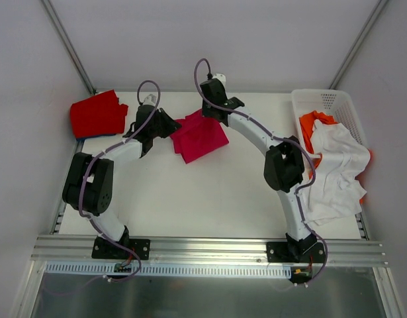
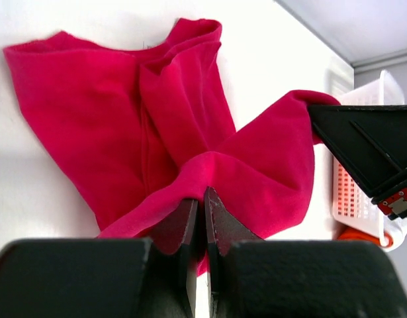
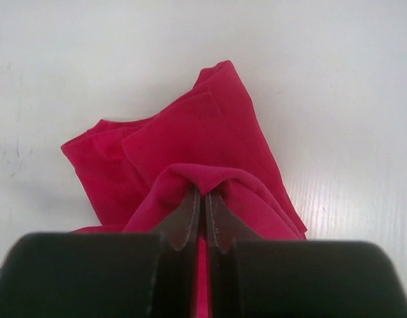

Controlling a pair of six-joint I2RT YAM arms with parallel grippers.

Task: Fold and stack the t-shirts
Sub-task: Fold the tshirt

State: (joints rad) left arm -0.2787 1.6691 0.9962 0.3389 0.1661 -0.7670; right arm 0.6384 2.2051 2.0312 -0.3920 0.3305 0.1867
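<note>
Two pinches on pink shirt, left gripper and right gripper clamped; pull unevenly, you lose thin bite.

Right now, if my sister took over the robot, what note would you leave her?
Left gripper: shut on the crimson-pink t-shirt, which lies in the middle toward the back.
Right gripper: shut on another fold of the same shirt.
Red t-shirt: far left corner, looks folded.
White t-shirt: draped out of the basket at right. Orange t-shirt: inside it.
Left to do: finish the crimson-pink fold, stack it, then fold white and orange.
</note>
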